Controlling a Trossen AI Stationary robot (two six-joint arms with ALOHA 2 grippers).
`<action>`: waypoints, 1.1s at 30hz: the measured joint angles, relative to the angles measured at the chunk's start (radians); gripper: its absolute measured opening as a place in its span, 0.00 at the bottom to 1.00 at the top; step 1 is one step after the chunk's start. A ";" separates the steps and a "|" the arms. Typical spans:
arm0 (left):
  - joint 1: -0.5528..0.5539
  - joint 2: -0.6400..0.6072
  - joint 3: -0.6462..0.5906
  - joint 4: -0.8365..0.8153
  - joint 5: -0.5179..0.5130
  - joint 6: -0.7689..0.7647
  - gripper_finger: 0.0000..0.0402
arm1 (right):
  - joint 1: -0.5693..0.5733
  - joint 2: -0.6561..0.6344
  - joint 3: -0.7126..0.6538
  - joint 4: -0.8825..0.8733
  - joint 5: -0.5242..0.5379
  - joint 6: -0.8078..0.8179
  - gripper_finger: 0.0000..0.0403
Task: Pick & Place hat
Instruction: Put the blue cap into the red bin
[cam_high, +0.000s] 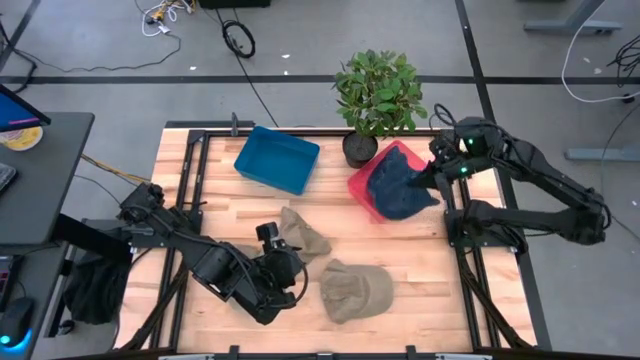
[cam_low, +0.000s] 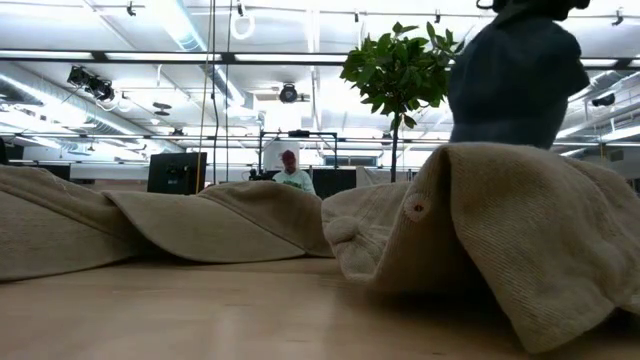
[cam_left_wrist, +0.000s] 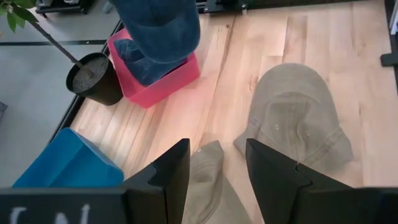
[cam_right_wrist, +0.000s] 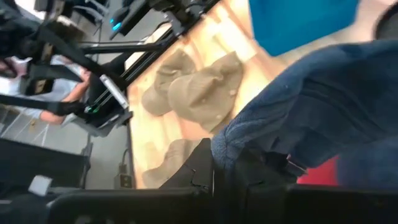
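Observation:
A dark blue hat (cam_high: 403, 187) hangs over a pink bin (cam_high: 362, 190) at the table's far right, and my right gripper (cam_high: 436, 177) is shut on it. In the low view the blue hat (cam_low: 515, 80) hangs high above the table. Three tan hats lie on the wood: two by my left gripper (cam_high: 288, 252), the other (cam_high: 355, 290) nearer the front edge. My left gripper (cam_left_wrist: 217, 168) is open and empty, its fingers standing above the edge of one of the tan hats beside it. My right gripper holds the blue hat by an edge of its cloth (cam_right_wrist: 239, 146), coming from the table's right side. The fingers are pinched shut on a fold of the cloth. The hat hangs slack below the gripper, over the pink bin (cam_left_wrist: 158, 84).
A blue bin (cam_high: 277, 158) stands at the far middle of the table, left of the pink bin. A potted plant (cam_high: 378, 95) stands at the far edge just behind the pink bin. Bare wood lies between the tan hats and the bins.

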 joint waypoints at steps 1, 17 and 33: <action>0.000 0.000 0.000 0.000 0.000 -0.010 0.40 | -0.021 0.000 0.000 -0.004 -0.004 -0.016 0.04; 0.000 0.000 0.000 0.001 0.007 -0.036 0.40 | -0.269 0.142 0.000 -0.001 -0.121 -0.200 0.04; 0.001 0.000 0.000 -0.004 0.007 -0.035 0.40 | -0.342 0.293 0.000 0.049 -0.208 -0.252 0.04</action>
